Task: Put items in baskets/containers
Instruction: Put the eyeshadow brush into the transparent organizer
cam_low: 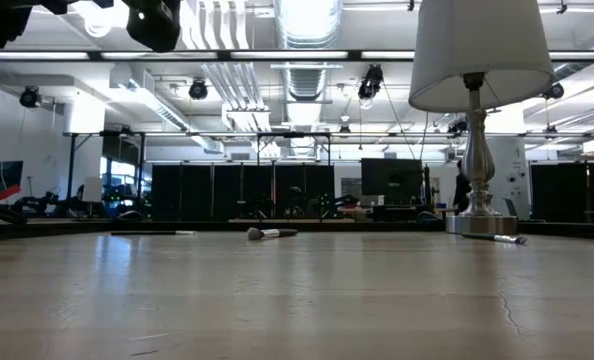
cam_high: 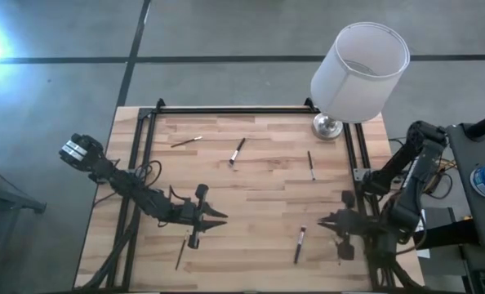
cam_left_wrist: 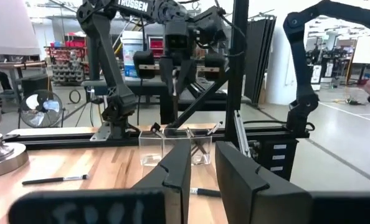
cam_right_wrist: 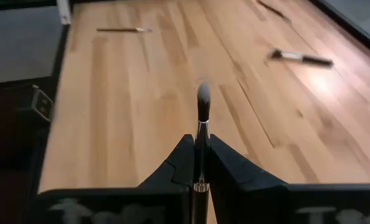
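Observation:
Several thin brushes lie flat on the wooden table: near the far left [cam_high: 187, 141], far middle [cam_high: 237, 151], far right [cam_high: 311, 165], near right [cam_high: 300, 243] and near left [cam_high: 181, 249]. My left gripper [cam_high: 220, 218] is open and empty over the near left of the table, above the near-left brush. My right gripper [cam_high: 324, 219] stands at the near right, shut on a brush [cam_right_wrist: 202, 118]. Two small clear containers [cam_left_wrist: 151, 149] [cam_left_wrist: 200, 148] stand on the table below the right gripper in the left wrist view, with brushes standing in them. My right gripper pinches the brush's slim shaft [cam_right_wrist: 201, 146] between its two fingers. The brush lies along the fingers, and its bristle tip [cam_right_wrist: 203, 93] sticks out beyond the fingertips. The fingers slant down toward the table's left. The brush is lifted clear of the table.
A lamp with a big white shade [cam_high: 361, 69] stands on its metal base [cam_high: 327, 126] at the far right corner. A black frame rail [cam_high: 234, 109] runs along the table's far edge and its sides. Bare wood lies in the table's middle [cam_high: 259, 196].

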Robot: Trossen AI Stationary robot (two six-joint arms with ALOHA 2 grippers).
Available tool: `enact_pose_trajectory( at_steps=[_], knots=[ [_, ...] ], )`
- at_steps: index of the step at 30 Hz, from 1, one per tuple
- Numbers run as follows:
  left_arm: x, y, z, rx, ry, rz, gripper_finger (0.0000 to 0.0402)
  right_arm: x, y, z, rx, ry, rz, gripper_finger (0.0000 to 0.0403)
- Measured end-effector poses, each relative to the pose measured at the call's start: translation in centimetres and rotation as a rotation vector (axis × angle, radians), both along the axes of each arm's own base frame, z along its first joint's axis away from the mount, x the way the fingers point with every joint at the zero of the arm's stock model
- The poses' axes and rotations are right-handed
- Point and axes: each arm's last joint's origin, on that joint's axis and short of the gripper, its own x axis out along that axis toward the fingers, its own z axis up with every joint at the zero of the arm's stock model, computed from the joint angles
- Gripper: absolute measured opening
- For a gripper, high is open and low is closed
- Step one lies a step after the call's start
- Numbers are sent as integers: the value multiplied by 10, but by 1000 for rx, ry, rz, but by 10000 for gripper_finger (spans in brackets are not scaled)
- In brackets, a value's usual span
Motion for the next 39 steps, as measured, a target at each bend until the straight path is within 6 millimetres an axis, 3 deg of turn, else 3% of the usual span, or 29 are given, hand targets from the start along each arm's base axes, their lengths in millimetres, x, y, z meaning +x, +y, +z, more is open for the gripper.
enact_pose_trajectory(
  at_steps=[8,21,28,39],
  knots=[
    [0,0,-2,10,15,0,69,-17,0,-14,82,136,-62,19],
    [0,0,-5,21,43,-1,69,-40,-8,-56,92,203,-119,19],
    [0,0,-5,22,43,-1,69,-52,-8,-65,139,204,-132,19],
    [1,0,-8,39,69,1,69,-54,-7,-65,189,264,-167,119]
  ],
)
